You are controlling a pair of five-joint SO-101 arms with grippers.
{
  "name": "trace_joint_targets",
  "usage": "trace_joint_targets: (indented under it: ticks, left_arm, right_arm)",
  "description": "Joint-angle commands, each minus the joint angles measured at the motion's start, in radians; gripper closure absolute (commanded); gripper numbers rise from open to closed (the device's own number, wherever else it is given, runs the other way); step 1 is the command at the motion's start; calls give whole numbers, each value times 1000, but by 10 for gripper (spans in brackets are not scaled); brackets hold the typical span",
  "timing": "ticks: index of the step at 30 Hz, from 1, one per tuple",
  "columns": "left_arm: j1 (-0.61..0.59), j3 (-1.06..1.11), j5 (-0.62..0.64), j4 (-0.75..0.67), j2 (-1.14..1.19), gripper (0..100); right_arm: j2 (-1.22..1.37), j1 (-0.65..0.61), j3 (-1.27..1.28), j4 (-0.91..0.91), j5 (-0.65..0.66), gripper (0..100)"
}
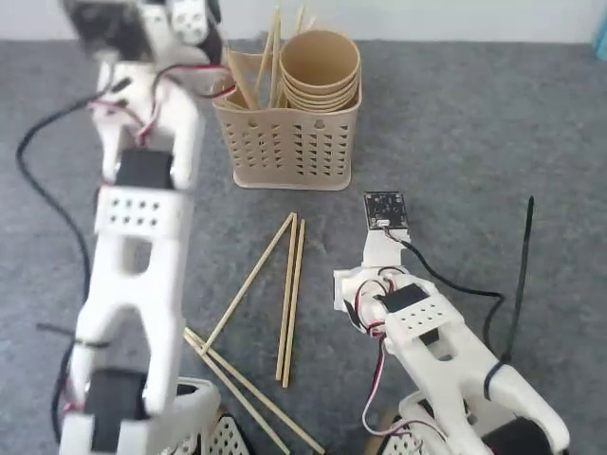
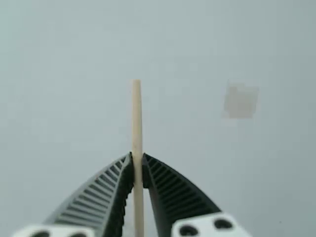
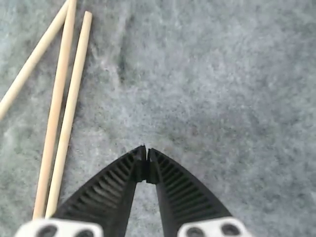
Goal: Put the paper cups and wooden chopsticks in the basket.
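Note:
My left gripper [image 2: 137, 160] is shut on a wooden chopstick [image 2: 136, 118] that sticks straight out past the fingertips. In the high view the left arm [image 1: 142, 171] stands tall beside the beige basket [image 1: 285, 152], its wrist at the basket's left rim. A stack of paper cups [image 1: 322, 66] sits in the basket's right half, and several chopsticks [image 1: 270, 57] stand in the left half. Several more chopsticks [image 1: 289, 294] lie loose on the grey mat in front of the basket. My right gripper [image 3: 146, 150] is shut on nothing, low over the mat beside two chopsticks [image 3: 64, 98].
The right arm [image 1: 417, 322] sits low at the front right, with a black cable [image 1: 517, 284] trailing beside it. Grey mat [image 1: 474, 123] covers the table. Two crossed chopsticks [image 1: 237, 379] lie near the left arm's base.

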Motion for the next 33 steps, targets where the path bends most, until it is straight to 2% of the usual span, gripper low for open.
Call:
trace_joint_targets:
  ticks: [1,7,10,14,17,21,24,30,33]
  left_arm:
    - [11,-131,-11,8,98,989]
    - [11,-134,-11,12,114,985]
    - [-5,-134,-6,21,110,900]
    - [-15,-134,-3,189,68,721]
    - [-15,-137,-2,373,9,669]
    - [-49,-140,-2,658,-161,687]
    - [-101,-139,-2,830,-290,740]
    - [-192,-104,0,1188,-319,1000]
    - [-196,-36,-9,1320,-287,965]
  right_arm:
    - [-36,15,-5,-15,-5,990]
    - [-36,15,-5,-15,-5,990]
    - [-36,15,-6,-15,-5,990]
    - [-36,16,-6,-15,41,990]
    - [-36,16,-6,-15,41,990]
    - [-36,16,-6,-15,41,990]
    - [-36,16,-6,-15,41,990]
    - [-36,16,-5,-15,40,990]
    - [-35,15,-5,-15,40,990]
